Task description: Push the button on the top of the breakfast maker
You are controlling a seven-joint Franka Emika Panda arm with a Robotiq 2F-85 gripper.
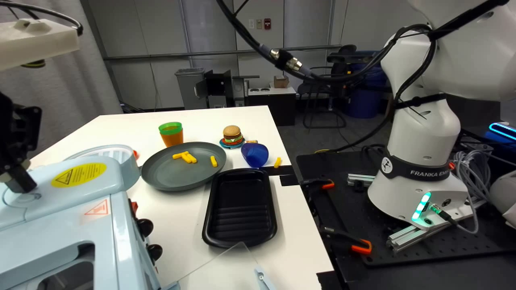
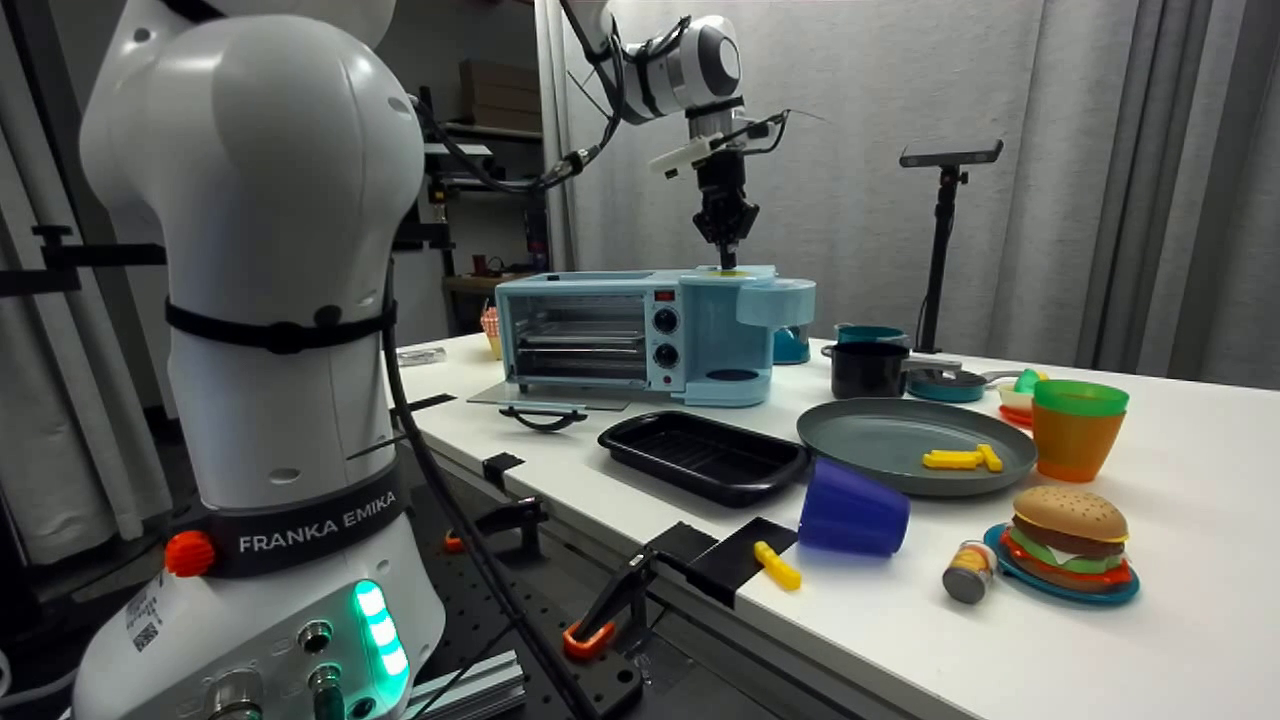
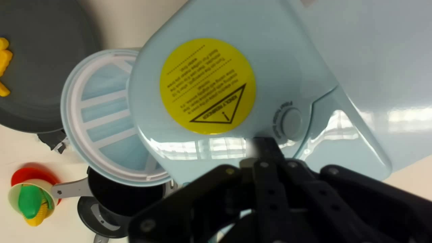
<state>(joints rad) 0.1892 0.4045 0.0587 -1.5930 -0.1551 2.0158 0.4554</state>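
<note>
Breakfast maker [image 2: 708, 330] stands on the table [image 2: 1220, 500], beneath my gripper [image 2: 728, 258], which is closed with nothing in it. In the wrist view, the round button [image 3: 292, 123] sits just beside my fingertips [image 3: 270, 149], rightward and slightly up; I'd likely shift that way before pressing.

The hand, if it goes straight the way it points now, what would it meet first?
Pointing down, the hand would likely meet the breakfast maker first, at or beside the button; whether it touches now is unclear.
</note>
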